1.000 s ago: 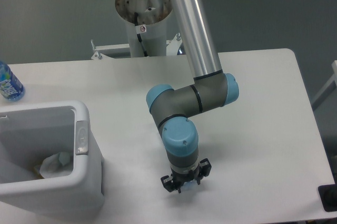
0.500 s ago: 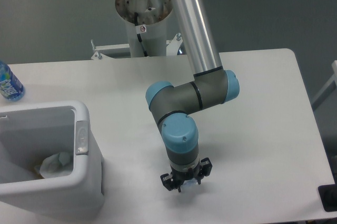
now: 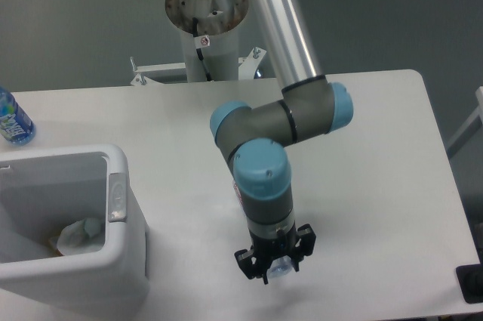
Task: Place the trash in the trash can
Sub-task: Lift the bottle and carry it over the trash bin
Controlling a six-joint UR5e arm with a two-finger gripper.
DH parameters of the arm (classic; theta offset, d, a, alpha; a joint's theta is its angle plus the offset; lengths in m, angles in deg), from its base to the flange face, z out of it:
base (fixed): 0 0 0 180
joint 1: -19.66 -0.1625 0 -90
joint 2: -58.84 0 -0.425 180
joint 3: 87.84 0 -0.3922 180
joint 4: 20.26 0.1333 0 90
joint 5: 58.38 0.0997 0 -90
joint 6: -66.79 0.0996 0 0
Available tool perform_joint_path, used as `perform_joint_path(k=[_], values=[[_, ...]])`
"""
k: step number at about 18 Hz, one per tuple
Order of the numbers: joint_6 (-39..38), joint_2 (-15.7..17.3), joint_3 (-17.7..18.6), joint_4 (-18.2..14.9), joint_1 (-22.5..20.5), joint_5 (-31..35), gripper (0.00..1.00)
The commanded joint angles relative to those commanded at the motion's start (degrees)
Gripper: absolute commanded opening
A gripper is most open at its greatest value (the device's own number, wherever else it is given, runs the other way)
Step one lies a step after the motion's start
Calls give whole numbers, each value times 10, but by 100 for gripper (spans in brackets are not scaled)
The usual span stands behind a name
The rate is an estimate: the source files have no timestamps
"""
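A UR5e arm (image 3: 281,30) of polished silver tubing, grey joint housings and light-blue end caps; its black two-finger gripper (image 3: 273,260) sits below a white pedestal base (image 3: 207,34) bearing a small sticker.

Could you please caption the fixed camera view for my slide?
End effector holding up a small clear object, crumpled wrapper already in the trash can.

Bare tabletop (image 3: 377,170) is lying open right of the claw (image 3: 273,266); the trash can (image 3: 124,249) is blocking the near left, a blue-tinted bottle (image 3: 11,121) standing beyond.
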Motion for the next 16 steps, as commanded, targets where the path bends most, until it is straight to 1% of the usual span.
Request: perform_joint_path(k=[3, 6, 9, 11, 13, 16], values=[[-11, 31, -16, 0, -25, -36, 39], [-17, 61, -33, 0, -58, -95, 39], [-40, 71, -55, 1, -82, -141, 39], [-54, 77, -62, 6, -90, -165, 39], [-79, 81, -75, 13, -91, -188, 39], [-111, 87, -91, 14, -91, -208, 39]])
